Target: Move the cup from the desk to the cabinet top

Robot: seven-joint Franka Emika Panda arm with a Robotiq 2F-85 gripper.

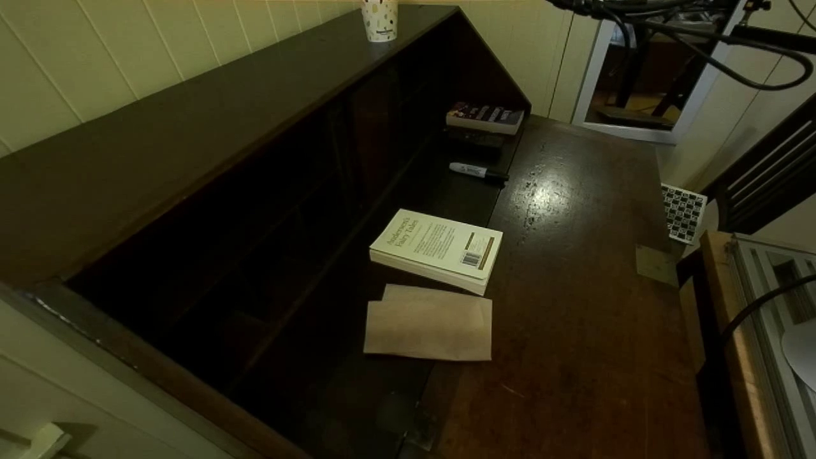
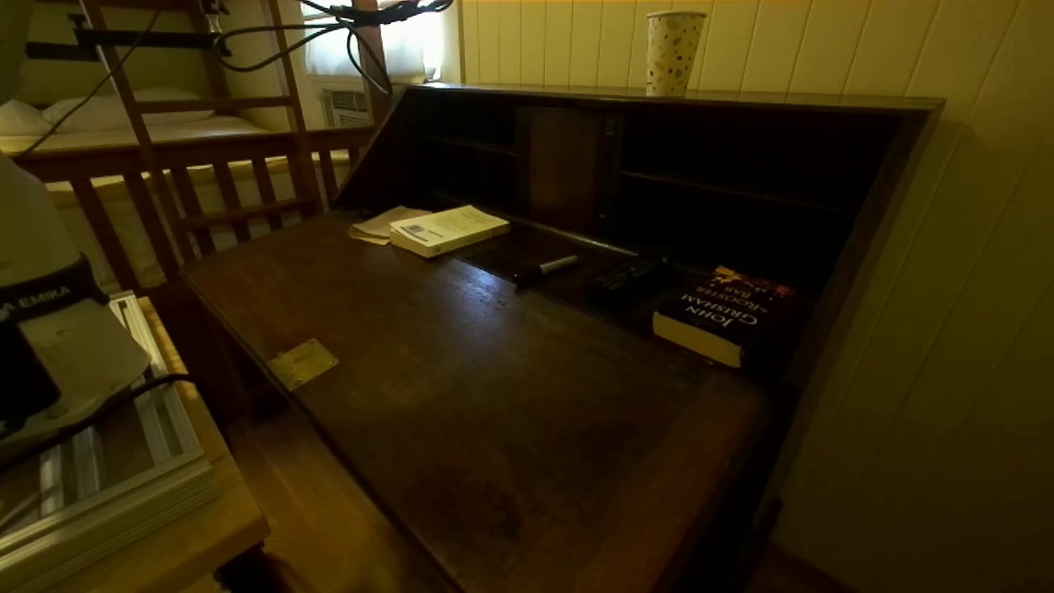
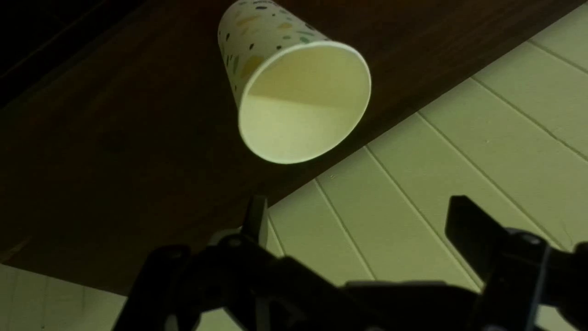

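Your cup: upright on the cabinet top in both exterior views, near the front edge; white with coloured flecks, tapered, wider at the rim.
Your gripper: in the wrist view you have the fingers spread wide apart, holding nothing; the cup is clear of them, and pale wall panelling shows through the gap.
The cup's mouth: turned toward your wrist camera, a line of shadow crossing the pale inside.
The desk: below the cabinet top, dark brown, worn and glossy, a bright reflection on it.
The pale book: flat on the desk, barcode side up; you can read "Andersen's Fairy Tales".
The brown papers: two, overlapping, just beside the pale book; you cannot tell what they are.
The marker: lying flat between the pale book and the dark paperback, which reads "John Grisham".
The black object: between the marker and the dark paperback, too dim for you to identify.
The metal plate: set at the desk's outer edge.
The robot's base: beside the desk in an exterior view, its band lettered "EMIKA".
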